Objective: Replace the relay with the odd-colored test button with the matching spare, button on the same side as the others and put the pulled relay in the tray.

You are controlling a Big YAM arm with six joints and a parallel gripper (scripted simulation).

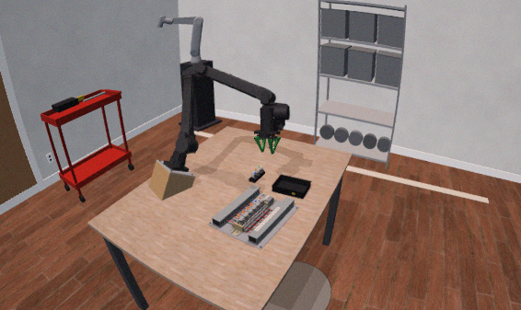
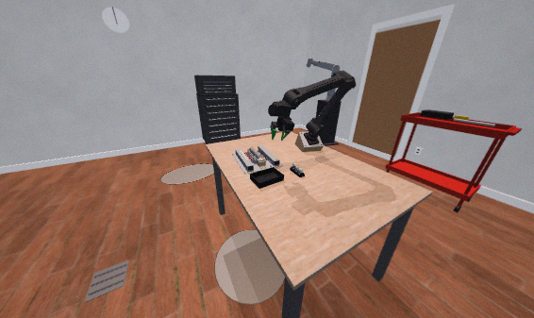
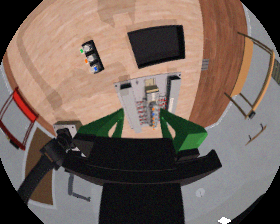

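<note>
My gripper point(image 1: 267, 145) with green fingers hangs high above the table, partly open with nothing between the fingers; it also shows in the exterior view point(image 2: 279, 135) and the wrist view point(image 3: 145, 125). The relay panel point(image 1: 254, 212) lies on the table, a row of relays between two grey ducts; it also shows in the exterior view point(image 2: 256, 158) and the wrist view point(image 3: 149, 99). The button colours on the panel are too small to tell. A small black holder with spare relays point(image 1: 257, 173) stands behind the panel, also in the wrist view point(image 3: 90, 56). The black tray point(image 1: 291, 186) is beside it, empty in the wrist view point(image 3: 157, 46).
The arm's tan base block point(image 1: 170, 179) stands at the table's left edge. A red cart point(image 1: 85, 136) and a grey shelf unit point(image 1: 359, 76) stand off the table. A second grey arm point(image 1: 184, 30) is at the back wall.
</note>
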